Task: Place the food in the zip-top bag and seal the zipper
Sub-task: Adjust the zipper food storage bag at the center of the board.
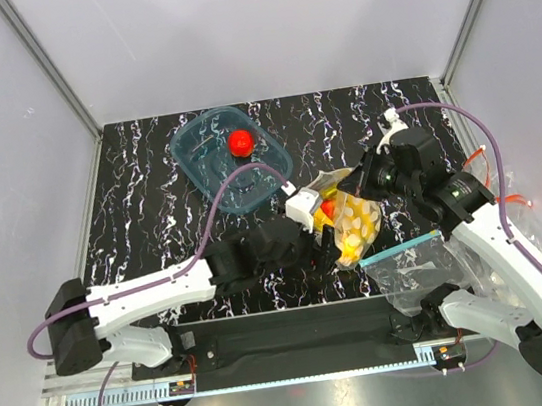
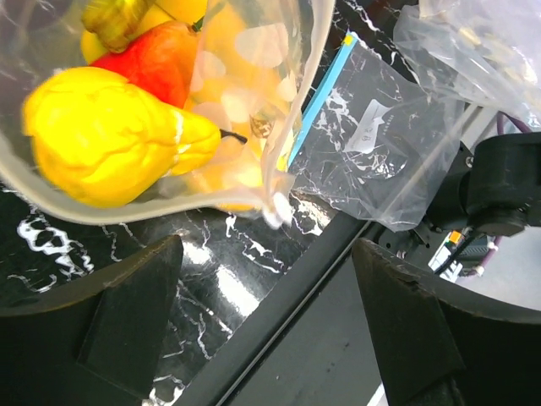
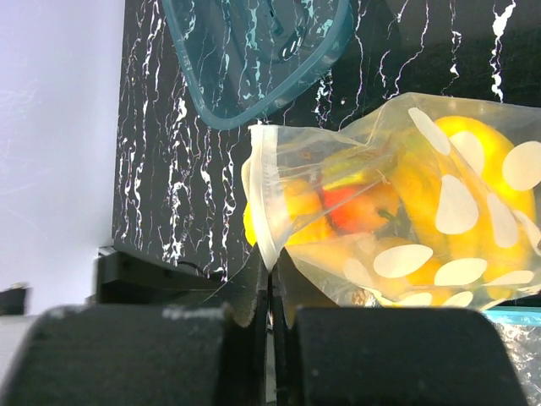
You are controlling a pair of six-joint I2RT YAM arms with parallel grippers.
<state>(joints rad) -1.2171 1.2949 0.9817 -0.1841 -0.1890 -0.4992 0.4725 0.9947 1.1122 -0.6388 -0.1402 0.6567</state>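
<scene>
Clear polka-dot zip-top bag [image 3: 456, 211] bulges with yellow-and-red food [image 3: 363, 207]; right gripper [image 3: 270, 288] pinches its zipper [image 3: 262, 194], left gripper [image 2: 266, 279] gapes.

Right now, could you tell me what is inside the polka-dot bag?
The bag holds a yellow pear-shaped fruit, a red fruit and more yellow pieces. Its white dots and crinkles hide whatever lies beneath them.
</scene>
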